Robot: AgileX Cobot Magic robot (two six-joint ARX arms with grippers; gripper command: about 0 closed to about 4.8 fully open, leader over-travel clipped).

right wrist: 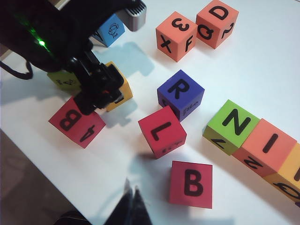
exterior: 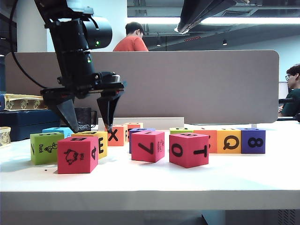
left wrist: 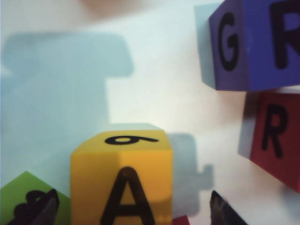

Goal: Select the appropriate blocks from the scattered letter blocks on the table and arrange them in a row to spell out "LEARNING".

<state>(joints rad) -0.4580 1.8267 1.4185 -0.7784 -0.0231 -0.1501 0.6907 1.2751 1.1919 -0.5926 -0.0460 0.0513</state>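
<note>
Left hand (exterior: 86, 117) spread, released, straddling yellow A block (left wrist: 122, 180) on the tabletop (exterior: 150, 183) among scattered letter blocks, likely lining up a grasp; right hand (right wrist: 132, 204) clenched, empty, nearby.

On the surface (exterior: 243, 178), the A block (exterior: 97, 140) sits below the left gripper (exterior: 89, 123), between its spread fingers. The duck block (exterior: 46, 147) lies just at its nine o'clock, the 4 block (exterior: 77, 154) in front of it. The X block (exterior: 116, 135) stands at its two o'clock. The right gripper (right wrist: 132, 206) hovers near the B block (right wrist: 191, 183).
</note>
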